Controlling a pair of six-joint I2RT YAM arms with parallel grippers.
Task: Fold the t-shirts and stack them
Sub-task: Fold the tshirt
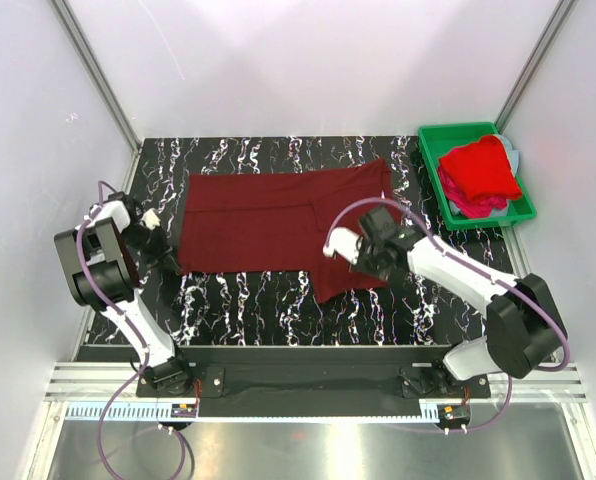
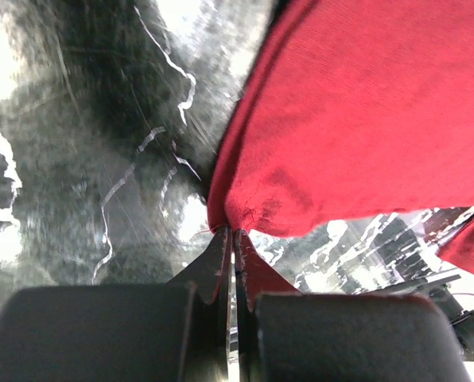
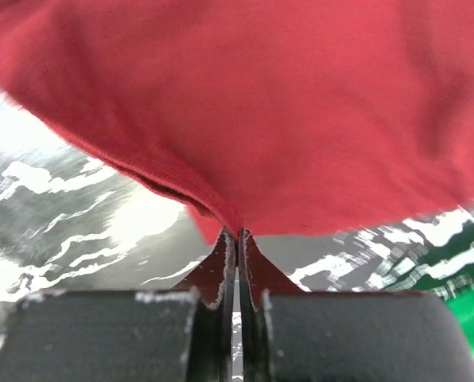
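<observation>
Maroon t-shirt (image 1: 268, 215): spread flat on the black marbled table (image 1: 238, 300), to the left of the green bin (image 1: 435, 175). Its far right corner lies near the bin's left wall but does not touch it. At the end of the garment closest to the bin, a flap of the same cloth juts toward the near edge and ends nearer the arms than the bin does.

Left gripper (image 2: 231, 235): jaws closed together, pinching the shirt's edge at the end farthest from the bin. In the left wrist view the cloth is puckered right at the fingertips and raised off the table there.

Right gripper (image 3: 238, 235): jaws closed on the edge of the jutting flap, to the near left of the bin. The right wrist view shows a doubled hem running into the pinch, with cloth draped above the fingers.

Bin contents: a bright red t-shirt (image 1: 481, 168) lies crumpled on top. A pink-magenta t-shirt (image 1: 478, 207) shows beneath it at the bin's near end. Neither gripper is at the bin
</observation>
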